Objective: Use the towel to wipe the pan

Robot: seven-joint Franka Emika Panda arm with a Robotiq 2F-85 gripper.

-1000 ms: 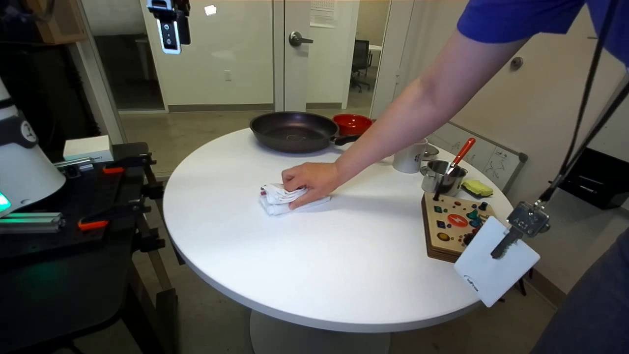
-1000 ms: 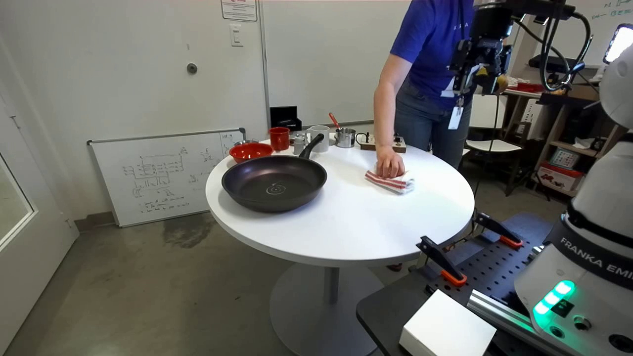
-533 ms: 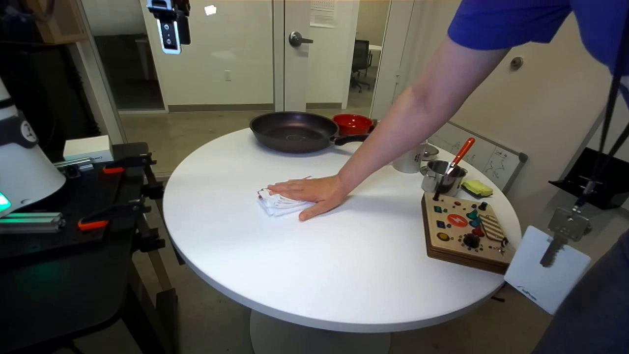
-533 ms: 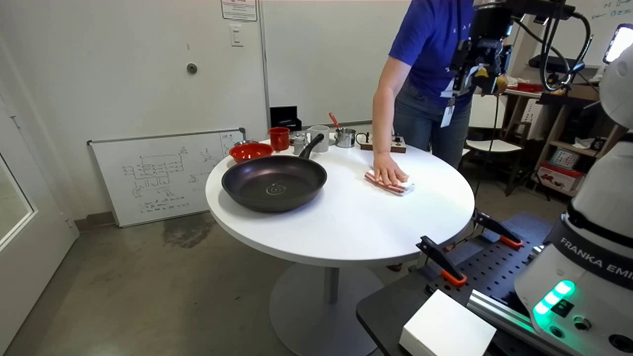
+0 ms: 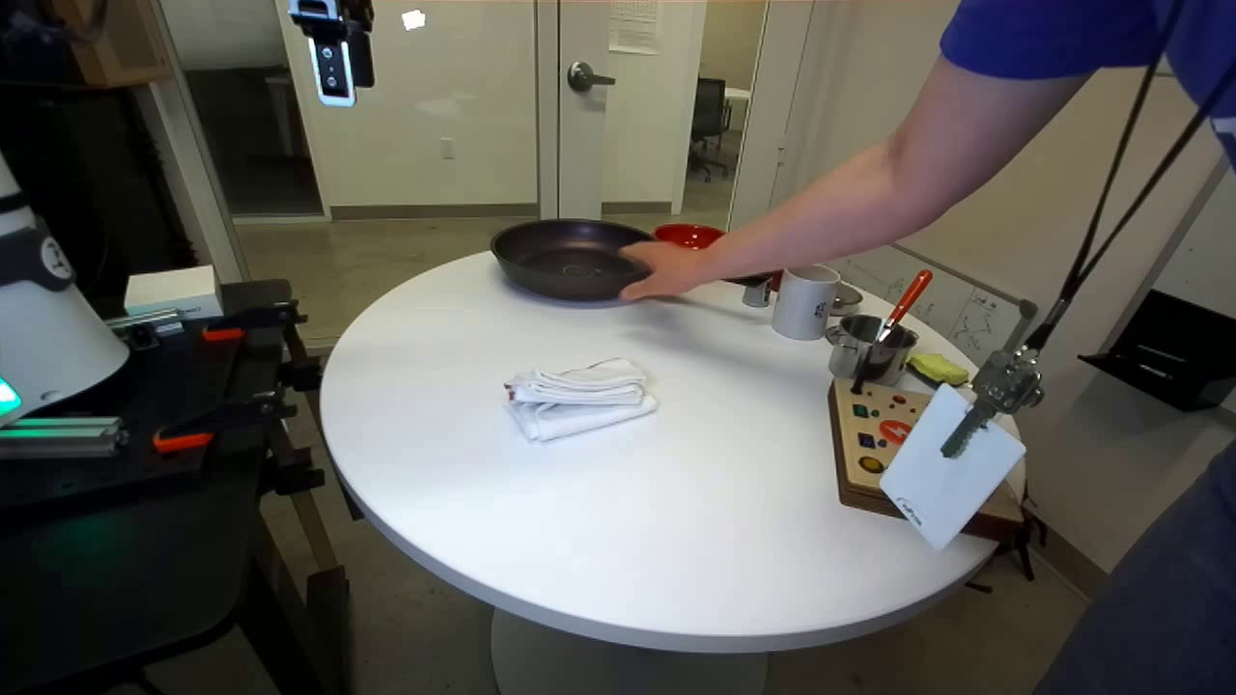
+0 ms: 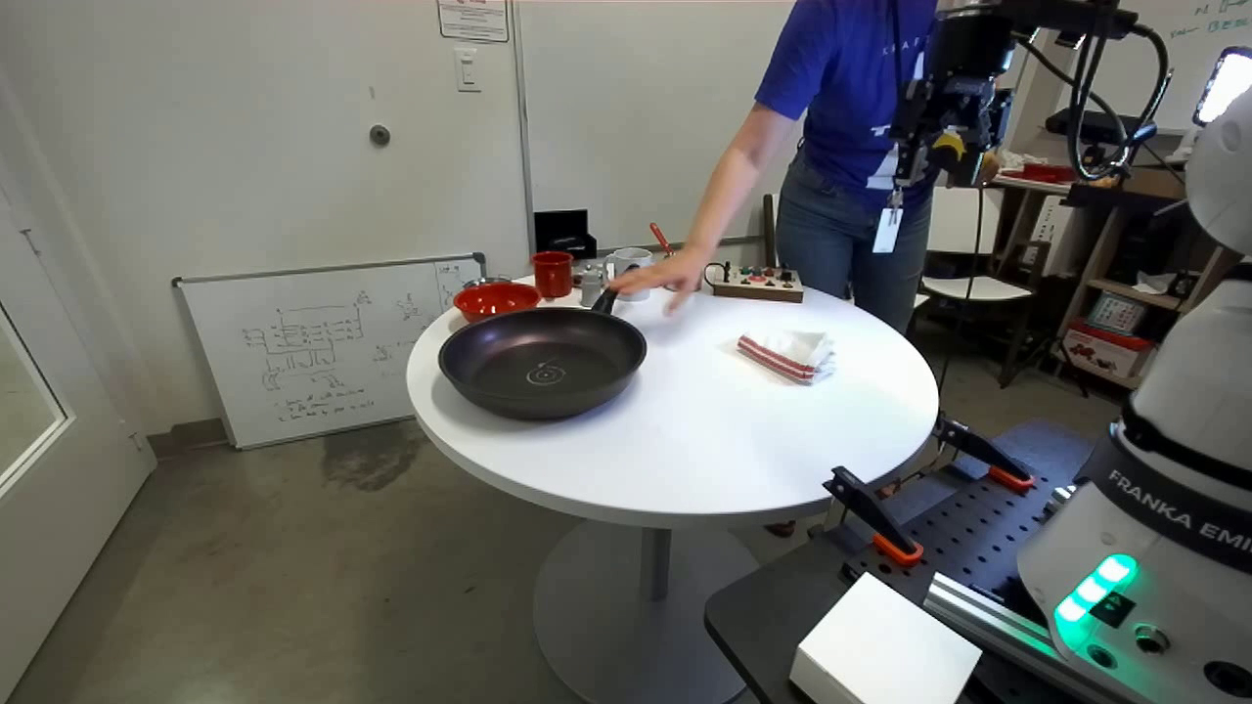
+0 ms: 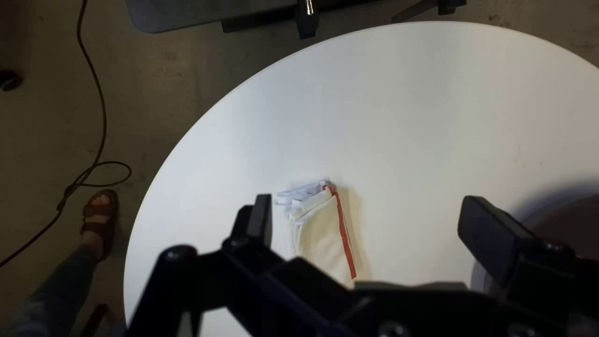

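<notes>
One folded towel point(image 5: 582, 394) and one pan point(image 6: 543, 357) share one round table point(image 6: 694, 445).

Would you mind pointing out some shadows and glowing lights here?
In the wrist view, soft shadow beside the towel and pan; in an exterior view, shadow on the table below the person's arm; in both exterior views, green lights on the robot base.

The round pedestal table point(image 6: 685, 460) bears a folded dish towel point(image 6: 782, 356) and, apart from it, a frying pan point(image 6: 543, 366), plus a red bowl point(image 6: 497, 299), red cup point(image 6: 553, 277), white mug point(image 5: 801, 305), steel pot point(image 5: 859, 349) and knobbed wooden box point(image 6: 757, 286).
</notes>
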